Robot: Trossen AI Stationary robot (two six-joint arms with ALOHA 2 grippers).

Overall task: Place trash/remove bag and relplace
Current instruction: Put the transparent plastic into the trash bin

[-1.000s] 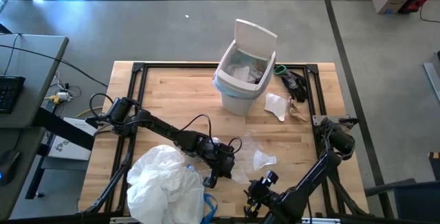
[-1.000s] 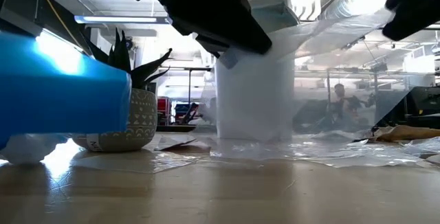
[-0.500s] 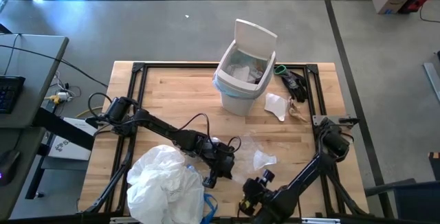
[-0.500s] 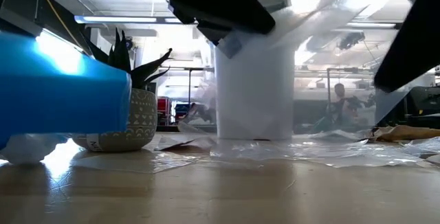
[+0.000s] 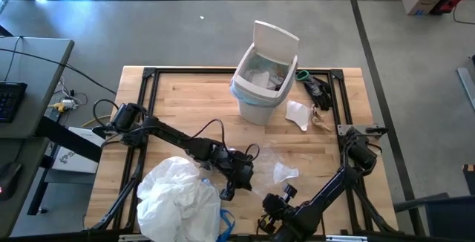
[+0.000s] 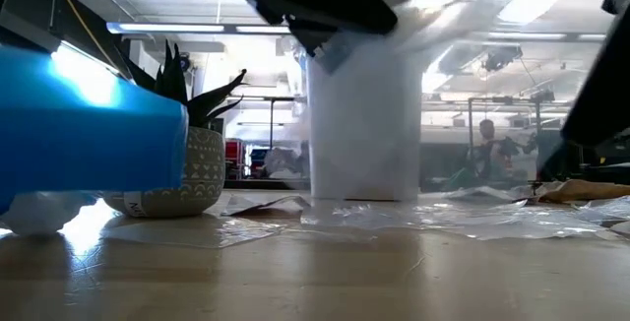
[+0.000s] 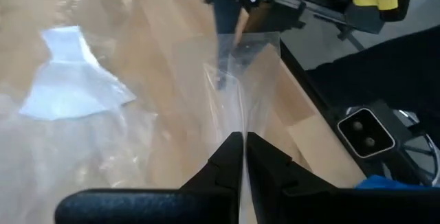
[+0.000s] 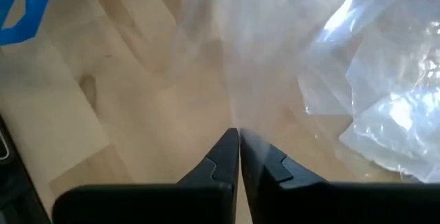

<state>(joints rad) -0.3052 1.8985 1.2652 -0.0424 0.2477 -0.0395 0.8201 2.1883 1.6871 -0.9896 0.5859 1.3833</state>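
The bag [image 7: 234, 80] is thin, clear and crinkled, lifted off the desk [image 5: 178, 101] between both pairs of fingers. The left fingers [image 7: 242, 145] pinch its folded edge, and the right fingers [image 8: 239, 145] are pressed together on another part. A white scrap [image 7: 69, 83] lies beyond the left fingers. The bin [image 5: 261, 82] stands far behind.

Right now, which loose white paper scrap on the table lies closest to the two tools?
The small white scrap mid-table, just beyond the left tool and right tool. The larger white scrap lies farther off, beside the white bin.
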